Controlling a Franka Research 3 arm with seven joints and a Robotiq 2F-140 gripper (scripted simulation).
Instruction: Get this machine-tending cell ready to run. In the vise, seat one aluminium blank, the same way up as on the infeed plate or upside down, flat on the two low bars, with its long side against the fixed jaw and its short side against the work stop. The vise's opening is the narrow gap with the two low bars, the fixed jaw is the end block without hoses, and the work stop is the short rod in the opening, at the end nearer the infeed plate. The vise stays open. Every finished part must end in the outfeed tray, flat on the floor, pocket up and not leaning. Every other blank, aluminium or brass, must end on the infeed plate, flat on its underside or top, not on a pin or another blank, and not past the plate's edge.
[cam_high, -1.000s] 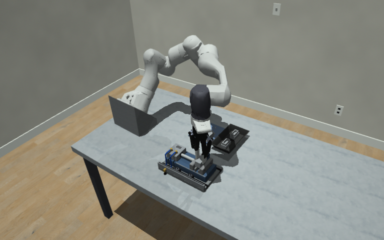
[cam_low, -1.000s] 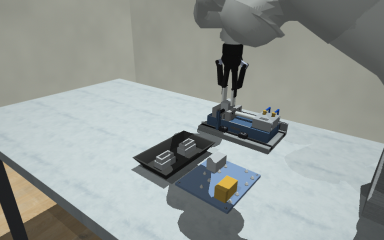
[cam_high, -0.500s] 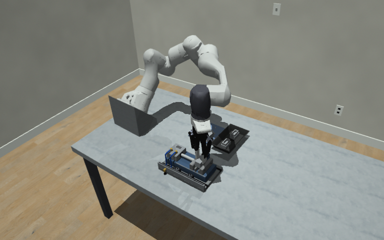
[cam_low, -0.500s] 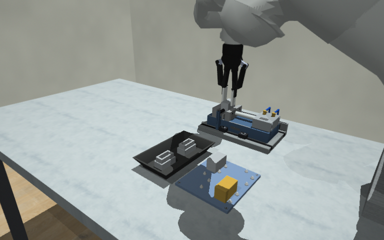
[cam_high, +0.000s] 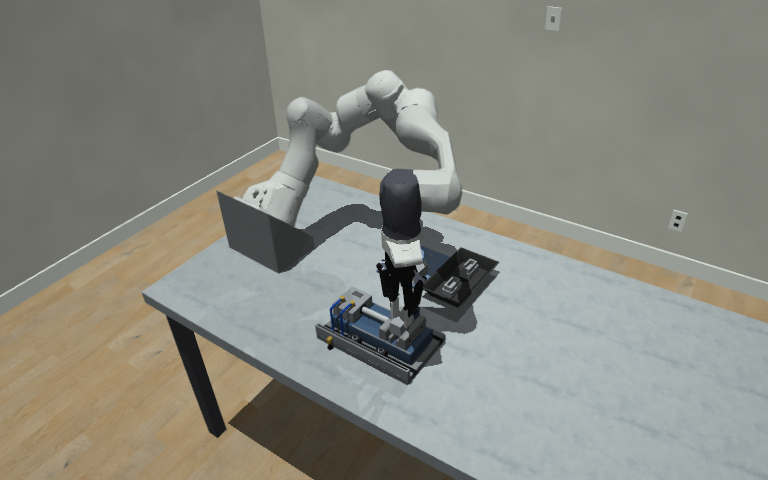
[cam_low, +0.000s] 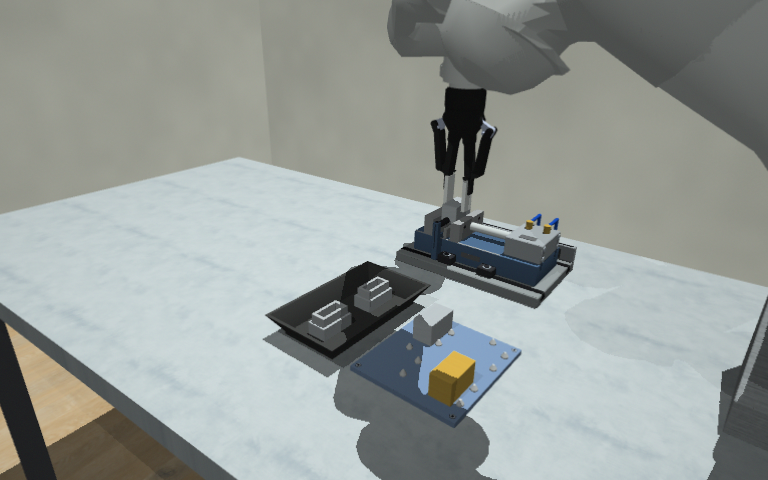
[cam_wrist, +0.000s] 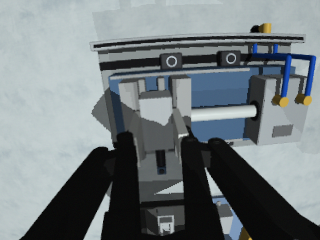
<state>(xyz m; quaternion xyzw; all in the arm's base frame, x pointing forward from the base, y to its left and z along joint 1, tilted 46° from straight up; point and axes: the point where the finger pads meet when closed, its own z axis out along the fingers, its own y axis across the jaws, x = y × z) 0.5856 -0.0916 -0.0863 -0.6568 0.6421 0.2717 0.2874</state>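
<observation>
Blank pinched, hung over vise gap

Gripper (cam_low: 458, 199) was closed on an alu blank (cam_wrist: 158, 108), directly above the vise (cam_low: 488, 255) opening. In wrist view the blank sat at 12 o'clock from the claw, work stop side toward 6; its long axis couldn't be told. Other blanks lay on infeed plate (cam_low: 505, 352).

arm (cam_high: 362, 107): arched high from base, wrist pointing straight down | gripper (cam_low: 459, 198): vertical, fingers (cam_low: 447, 192) narrow, clamped on aluminium blank (cam_wrist: 156, 108) | fingertips just above vise (cam_low: 512, 251) opening
</observation>
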